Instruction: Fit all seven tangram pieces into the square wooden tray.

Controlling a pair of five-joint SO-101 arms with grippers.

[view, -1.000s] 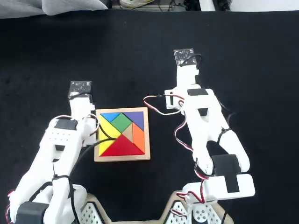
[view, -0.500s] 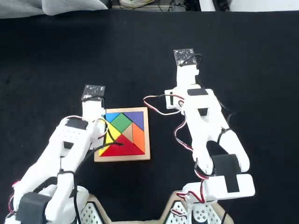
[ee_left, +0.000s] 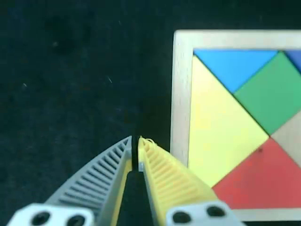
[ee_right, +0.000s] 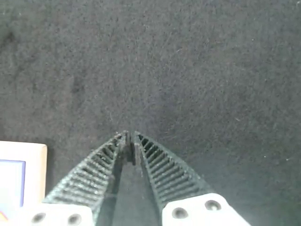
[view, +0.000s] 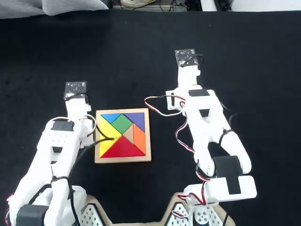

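The square wooden tray [view: 123, 159] lies on the black cloth between the two arms. Flat inside it are a blue triangle [view: 111, 117], a purple piece [view: 135, 117], a green square [view: 122, 123], a yellow triangle [view: 109, 134], a red triangle [view: 123, 148], an orange parallelogram [view: 138, 136] and a small tan triangle [view: 128, 136]. My left gripper [ee_left: 136, 140] is shut and empty, its tips over the cloth just outside the tray rim [ee_left: 182, 94] on the yellow piece's side. My right gripper [ee_right: 129, 136] is shut and empty over bare cloth, beside a tray corner [ee_right: 23, 155].
The left arm [view: 59, 141] stands left of the tray and the right arm [view: 202, 117] stands right of it. A red and white cable [view: 157, 109] loops near the tray's far right corner. Grey fabric [view: 70, 5] lies at the table's far left edge.
Half a second ago the left arm had leaned in over the tray's left edge. It has since swung back left, off the tray. The right arm and the pieces have not moved.
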